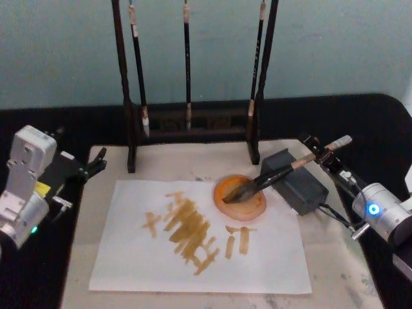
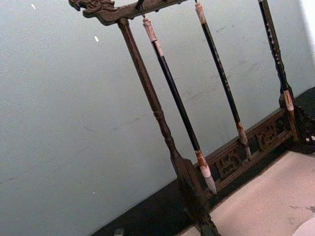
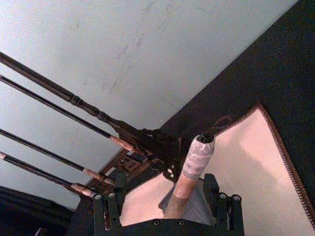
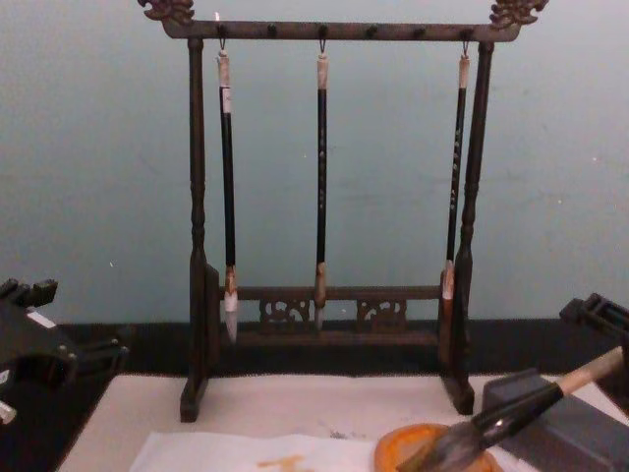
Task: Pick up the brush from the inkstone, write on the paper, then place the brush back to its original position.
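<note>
Our right gripper (image 1: pixel 320 153) straddles the brush (image 1: pixel 277 174) near its taped top, jaws apart and not clamping. From the gripper the handle slopes down over the dark grey block (image 1: pixel 299 187) to bristles in the orange dish (image 1: pixel 257 209); the paper (image 1: pixel 193 264) lies farther that way. We judge the grasp is still to come, so move in straight and nudge nothing. The right wrist view reveals gaps beside the handle; the head view, the tip's resting place. The left gripper (image 1: pixel 96 164) idles across the paper.

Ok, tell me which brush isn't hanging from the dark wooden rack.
The thick tan-and-black-handled brush: it slants across the grey block, bristles in the orange dish, handle end between the open right gripper.
</note>
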Available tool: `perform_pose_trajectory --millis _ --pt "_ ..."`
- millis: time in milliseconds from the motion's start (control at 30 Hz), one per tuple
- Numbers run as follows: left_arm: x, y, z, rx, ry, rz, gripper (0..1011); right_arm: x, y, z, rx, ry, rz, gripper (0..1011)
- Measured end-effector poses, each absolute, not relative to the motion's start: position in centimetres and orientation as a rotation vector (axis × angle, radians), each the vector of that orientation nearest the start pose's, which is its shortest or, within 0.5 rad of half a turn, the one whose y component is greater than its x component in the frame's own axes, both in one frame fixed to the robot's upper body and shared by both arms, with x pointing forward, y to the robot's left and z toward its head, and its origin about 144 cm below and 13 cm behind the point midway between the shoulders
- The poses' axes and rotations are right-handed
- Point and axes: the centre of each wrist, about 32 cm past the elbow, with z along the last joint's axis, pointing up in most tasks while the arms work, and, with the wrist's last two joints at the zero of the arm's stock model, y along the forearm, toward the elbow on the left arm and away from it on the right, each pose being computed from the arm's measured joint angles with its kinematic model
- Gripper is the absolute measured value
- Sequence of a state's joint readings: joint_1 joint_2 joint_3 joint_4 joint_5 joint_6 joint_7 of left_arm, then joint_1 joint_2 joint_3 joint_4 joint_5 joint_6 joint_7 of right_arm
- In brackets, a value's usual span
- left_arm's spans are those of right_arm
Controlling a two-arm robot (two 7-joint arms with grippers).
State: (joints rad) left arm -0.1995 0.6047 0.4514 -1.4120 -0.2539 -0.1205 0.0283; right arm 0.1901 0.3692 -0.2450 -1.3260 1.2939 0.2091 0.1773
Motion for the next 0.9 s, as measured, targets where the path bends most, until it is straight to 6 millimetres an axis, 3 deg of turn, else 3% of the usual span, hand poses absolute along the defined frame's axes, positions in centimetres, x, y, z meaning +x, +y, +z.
perform_pose_trajectory --millis 900 --pt "48.86 30.97 113.98 0.304 -0.285 1.248 1010 50.74 -29.0 112.37 0.413 0.869 -1.083 1000"
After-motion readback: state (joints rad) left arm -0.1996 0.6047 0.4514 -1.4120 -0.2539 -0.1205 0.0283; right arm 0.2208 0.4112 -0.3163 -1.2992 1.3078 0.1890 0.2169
